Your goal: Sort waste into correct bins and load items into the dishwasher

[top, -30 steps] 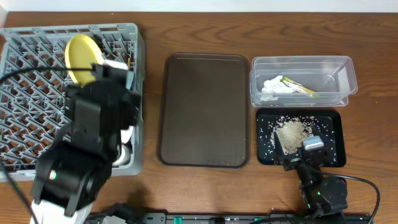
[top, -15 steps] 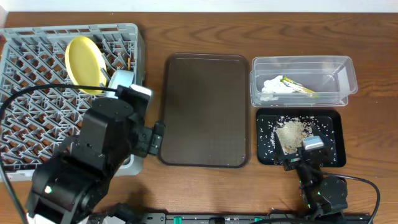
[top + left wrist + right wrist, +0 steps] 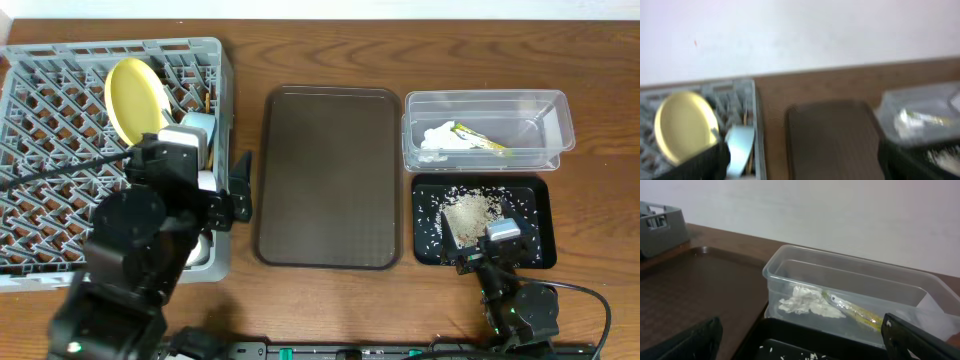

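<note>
With plate [image 3: 133, 95] and blue bowl [image 3: 197, 130] in the rack [image 3: 50, 130] and tissue [image 3: 438, 137] in the tub [image 3: 485, 97], the wide-open, empty left fingers [image 3: 241, 190] at the rack's edge could clip that bowl, while the right fingers [image 3: 805, 340] gape empty over the crumbs [image 3: 470, 212].

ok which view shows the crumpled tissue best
The right wrist view: the crumpled tissue sits close and sharp inside the clear tub, beside the wrapper. Overhead shows it small from above. The left wrist view gives only a blurred pale smudge.
</note>
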`<action>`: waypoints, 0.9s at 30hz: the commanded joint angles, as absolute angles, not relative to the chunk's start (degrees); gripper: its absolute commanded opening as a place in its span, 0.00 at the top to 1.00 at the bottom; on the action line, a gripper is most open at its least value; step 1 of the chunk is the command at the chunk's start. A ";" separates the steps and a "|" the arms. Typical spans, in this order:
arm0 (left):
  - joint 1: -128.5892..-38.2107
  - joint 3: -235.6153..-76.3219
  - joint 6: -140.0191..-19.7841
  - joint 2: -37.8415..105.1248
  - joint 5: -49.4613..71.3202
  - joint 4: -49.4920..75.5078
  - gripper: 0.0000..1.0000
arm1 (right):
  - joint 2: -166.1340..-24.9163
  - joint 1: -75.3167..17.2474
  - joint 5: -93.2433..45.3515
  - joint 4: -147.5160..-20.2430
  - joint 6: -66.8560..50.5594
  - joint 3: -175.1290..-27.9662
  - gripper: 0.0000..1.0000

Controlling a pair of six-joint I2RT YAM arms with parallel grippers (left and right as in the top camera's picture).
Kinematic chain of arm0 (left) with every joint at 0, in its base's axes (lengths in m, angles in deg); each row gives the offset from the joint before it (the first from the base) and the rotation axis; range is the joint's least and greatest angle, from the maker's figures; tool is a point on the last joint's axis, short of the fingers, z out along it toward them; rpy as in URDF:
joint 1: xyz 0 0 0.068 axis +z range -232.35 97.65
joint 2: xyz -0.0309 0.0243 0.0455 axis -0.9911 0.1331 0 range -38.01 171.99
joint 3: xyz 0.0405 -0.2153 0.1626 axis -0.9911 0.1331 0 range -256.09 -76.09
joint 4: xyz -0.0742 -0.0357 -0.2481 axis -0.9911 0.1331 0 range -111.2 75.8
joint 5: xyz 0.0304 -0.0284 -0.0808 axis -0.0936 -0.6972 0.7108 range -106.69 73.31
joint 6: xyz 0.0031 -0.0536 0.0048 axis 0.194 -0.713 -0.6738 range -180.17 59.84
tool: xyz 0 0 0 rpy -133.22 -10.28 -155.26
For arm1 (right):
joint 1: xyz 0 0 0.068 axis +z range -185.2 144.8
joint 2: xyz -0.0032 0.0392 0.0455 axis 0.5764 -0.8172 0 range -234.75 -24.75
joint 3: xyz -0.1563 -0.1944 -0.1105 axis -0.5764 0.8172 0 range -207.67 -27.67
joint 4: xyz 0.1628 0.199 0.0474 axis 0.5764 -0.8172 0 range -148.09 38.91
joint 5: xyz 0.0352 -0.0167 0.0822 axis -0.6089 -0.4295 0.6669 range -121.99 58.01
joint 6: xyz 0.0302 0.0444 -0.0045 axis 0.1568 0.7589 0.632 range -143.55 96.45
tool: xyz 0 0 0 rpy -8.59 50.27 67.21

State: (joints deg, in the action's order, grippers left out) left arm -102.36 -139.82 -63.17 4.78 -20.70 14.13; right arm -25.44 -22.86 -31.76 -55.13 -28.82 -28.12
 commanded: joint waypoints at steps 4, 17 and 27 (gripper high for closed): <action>-99.85 -123.14 -63.89 -4.66 -18.58 1.54 0.06 | -25.16 -23.01 -31.52 -55.24 -29.42 -27.97 0.01; -93.14 -101.06 -63.94 -23.94 -18.58 -8.53 0.05 | -25.16 -23.01 -31.52 -55.24 -29.42 -27.97 0.01; -89.38 -90.24 -63.94 -35.22 -18.58 -8.60 0.05 | -25.16 -23.01 -31.52 -55.24 -29.42 -27.97 0.01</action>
